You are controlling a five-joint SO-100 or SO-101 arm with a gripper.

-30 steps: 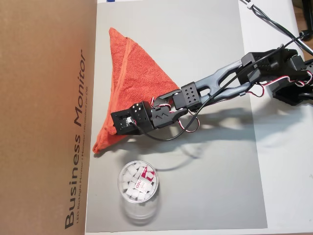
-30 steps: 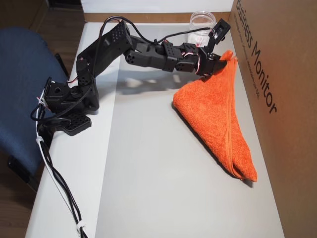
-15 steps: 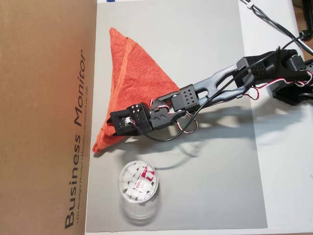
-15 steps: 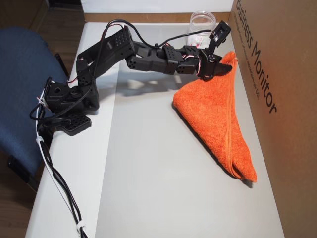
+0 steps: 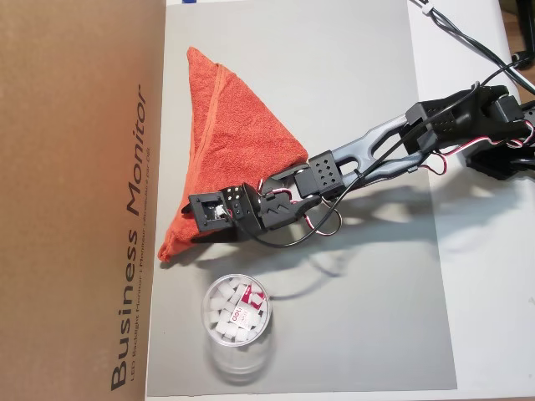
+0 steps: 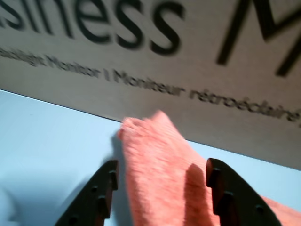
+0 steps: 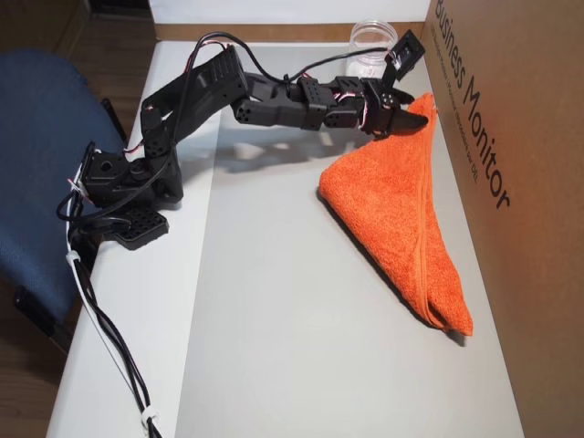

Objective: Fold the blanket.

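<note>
Hand [image 6: 160, 188] open, blanket [image 6: 164, 179] corner between fingers

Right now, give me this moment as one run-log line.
towel: folded into triangle | hand: open, fingers either side of towel corner | cup: upright beside towel | box: along towel edge

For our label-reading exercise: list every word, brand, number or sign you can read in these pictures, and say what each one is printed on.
"Business Monitor": large black letters on the brown cardboard box, readable in both overhead views.
"Moniteur rétroéclairé": smaller line beneath it on the same box, partly legible in the wrist view; the rest is blurred.
Red-and-white label inside the clear plastic cup: too small to read.
The orange-red terry-cloth blanket carries no readable text.
</note>
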